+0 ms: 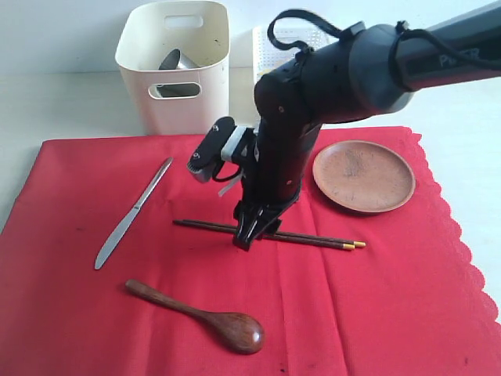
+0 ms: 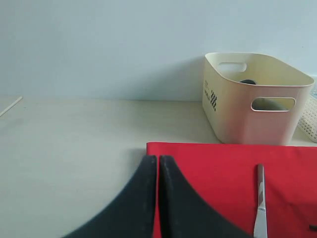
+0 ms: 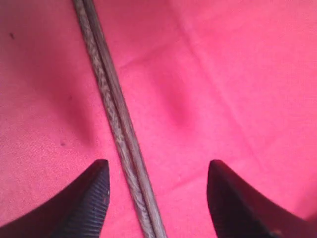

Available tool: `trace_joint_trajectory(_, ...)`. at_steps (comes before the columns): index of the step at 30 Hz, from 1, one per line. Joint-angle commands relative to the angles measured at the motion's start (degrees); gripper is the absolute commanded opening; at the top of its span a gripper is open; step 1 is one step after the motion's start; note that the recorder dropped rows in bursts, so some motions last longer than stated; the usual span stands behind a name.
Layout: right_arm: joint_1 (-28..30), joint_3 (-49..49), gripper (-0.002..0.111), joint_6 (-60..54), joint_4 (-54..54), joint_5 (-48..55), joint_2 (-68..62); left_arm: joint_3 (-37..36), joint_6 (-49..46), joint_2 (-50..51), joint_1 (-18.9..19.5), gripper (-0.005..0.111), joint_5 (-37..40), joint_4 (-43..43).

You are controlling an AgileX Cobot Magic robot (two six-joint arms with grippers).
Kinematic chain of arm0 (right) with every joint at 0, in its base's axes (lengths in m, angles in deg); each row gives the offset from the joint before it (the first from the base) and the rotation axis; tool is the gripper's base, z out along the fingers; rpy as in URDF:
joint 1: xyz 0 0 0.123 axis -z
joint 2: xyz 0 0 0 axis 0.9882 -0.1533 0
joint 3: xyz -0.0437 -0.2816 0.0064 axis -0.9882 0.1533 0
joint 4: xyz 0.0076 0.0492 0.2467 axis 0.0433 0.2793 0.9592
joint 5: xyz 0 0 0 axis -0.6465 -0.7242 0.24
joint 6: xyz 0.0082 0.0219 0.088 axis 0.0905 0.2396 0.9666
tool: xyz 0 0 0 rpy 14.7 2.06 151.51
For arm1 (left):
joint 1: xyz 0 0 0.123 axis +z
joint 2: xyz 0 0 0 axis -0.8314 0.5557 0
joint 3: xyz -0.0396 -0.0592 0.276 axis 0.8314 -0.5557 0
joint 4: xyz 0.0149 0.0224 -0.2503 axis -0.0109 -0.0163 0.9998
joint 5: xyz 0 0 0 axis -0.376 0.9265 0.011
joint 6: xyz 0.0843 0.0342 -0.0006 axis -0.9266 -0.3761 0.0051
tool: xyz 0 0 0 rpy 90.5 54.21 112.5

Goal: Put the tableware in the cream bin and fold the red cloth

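Note:
The red cloth [image 1: 376,290] lies spread flat on the table. On it rest a silver knife [image 1: 133,213], dark gold-tipped chopsticks [image 1: 313,238], a wooden spoon [image 1: 200,317] and a round brown plate [image 1: 363,175]. Behind the cloth stands the cream bin [image 1: 184,110] with a steel cup [image 1: 174,59] inside. My right gripper [image 1: 249,235] points down over the chopsticks; in the right wrist view it [image 3: 156,168] is open, its fingers straddling the chopsticks [image 3: 114,114] without touching them. My left gripper [image 2: 157,157] is shut and empty at the cloth's [image 2: 213,168] corner, facing the bin [image 2: 252,114] and knife [image 2: 260,208].
A white lattice basket [image 1: 274,43] stands right of the cream bin, partly hidden by the right arm. The cloth's scalloped edge [image 1: 462,235] runs along the right side. Pale bare tabletop [image 2: 74,148] extends left of the cloth.

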Motion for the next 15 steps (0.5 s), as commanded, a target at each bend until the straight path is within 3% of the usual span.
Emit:
trace_joint_trajectory(1,0.24,0.28,0.050,-3.59,-0.12,0.15,-3.90,0.03,0.06,-0.38,0.16,0.004,-0.02,0.36)
trace_joint_trajectory(7,0.24,0.28,0.000,-14.90,1.26,4.79,-4.33,0.03,0.06,-0.38,0.16,0.004,-0.02,0.36)
trace_joint_trajectory(15,0.24,0.28,0.000,-22.25,1.26,7.14,-4.19,0.03,0.06,-0.38,0.16,0.004,-0.02,0.36)
